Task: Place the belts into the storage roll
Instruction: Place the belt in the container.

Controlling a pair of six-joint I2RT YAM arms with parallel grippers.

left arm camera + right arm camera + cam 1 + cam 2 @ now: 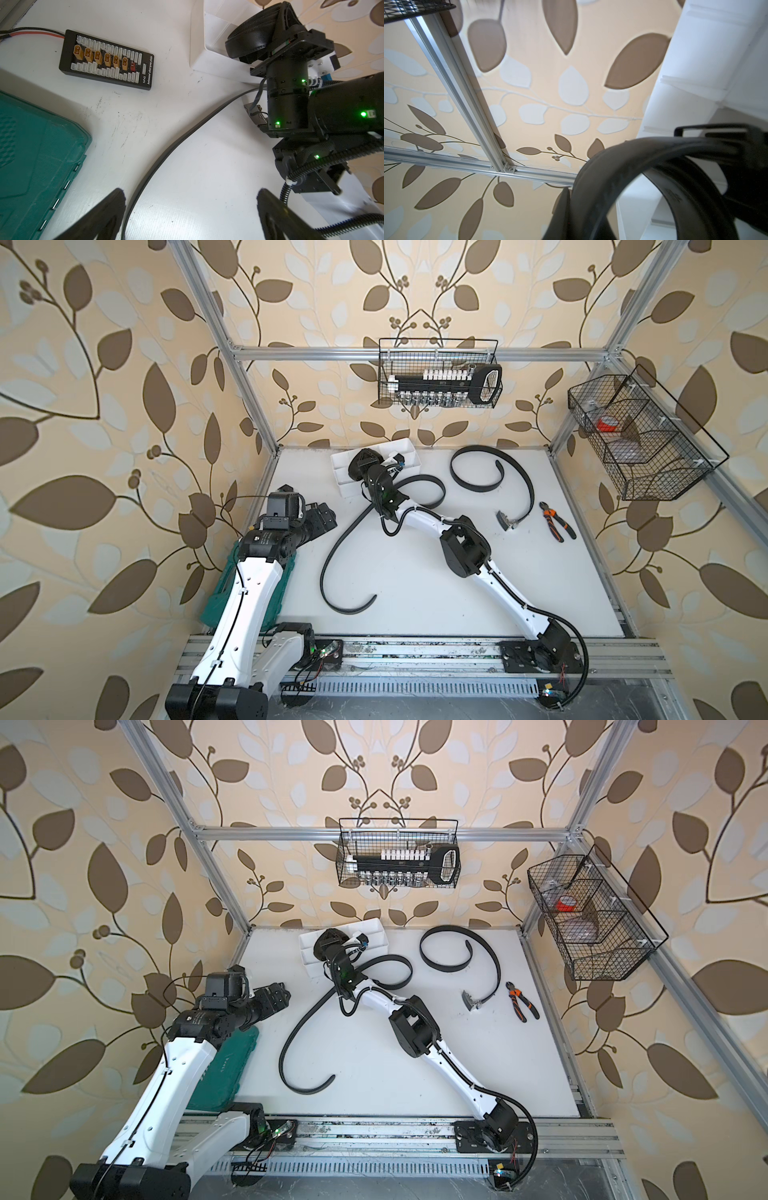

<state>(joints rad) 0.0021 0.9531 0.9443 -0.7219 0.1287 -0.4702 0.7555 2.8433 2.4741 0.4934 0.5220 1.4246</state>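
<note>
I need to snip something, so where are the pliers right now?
In both top views the pliers lie on the table's right side, just right of a belt buckle.

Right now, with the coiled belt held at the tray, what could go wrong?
1. The coiled belt, pinched in the right claw, may spring open on release and spill over the low wall of the tray.
2. The long belt runs under the right arm, so pulling back could drag it.
3. The tray looks light; a low claw may push it.
</note>
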